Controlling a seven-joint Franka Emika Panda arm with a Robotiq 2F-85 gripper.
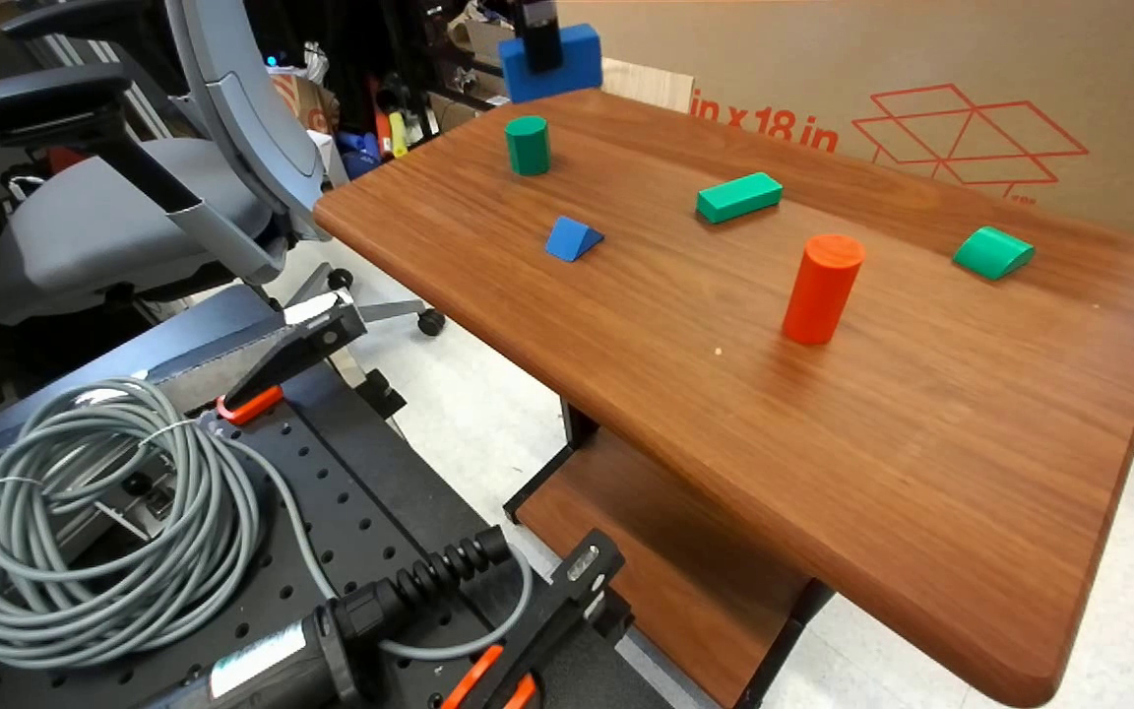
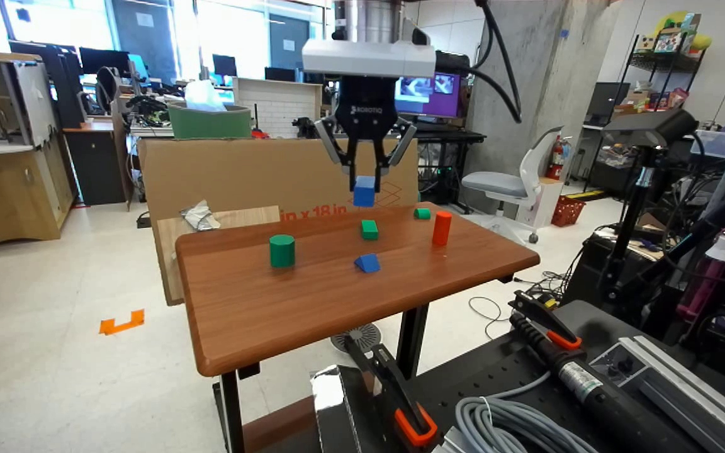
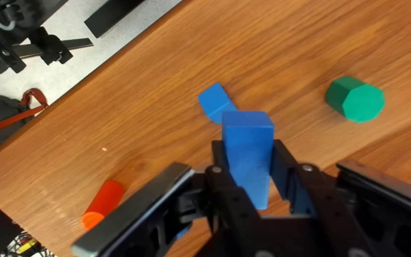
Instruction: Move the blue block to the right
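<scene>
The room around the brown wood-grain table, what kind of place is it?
Probably a robotics lab: there's a white robot arm above the table, a coiled grey cable, and a purple computer screen.

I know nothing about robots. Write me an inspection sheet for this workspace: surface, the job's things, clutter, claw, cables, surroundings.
Surface: wood-grain tabletop with a tiny pale speck; cannot tell what it is.
Job's things: blue block, held above the tabletop.
Clutter: upright red cylinder, small blue wedge and three green blocks on the tabletop; orange-handled clamps on the dark bench.
Claw: closed on the blue block from two opposite sides.
Cables: grey cable coiled over the dark bench; black cable looping beside the arm.
Surroundings: cardboard sheet behind the tabletop; grey office chair nearby.
</scene>
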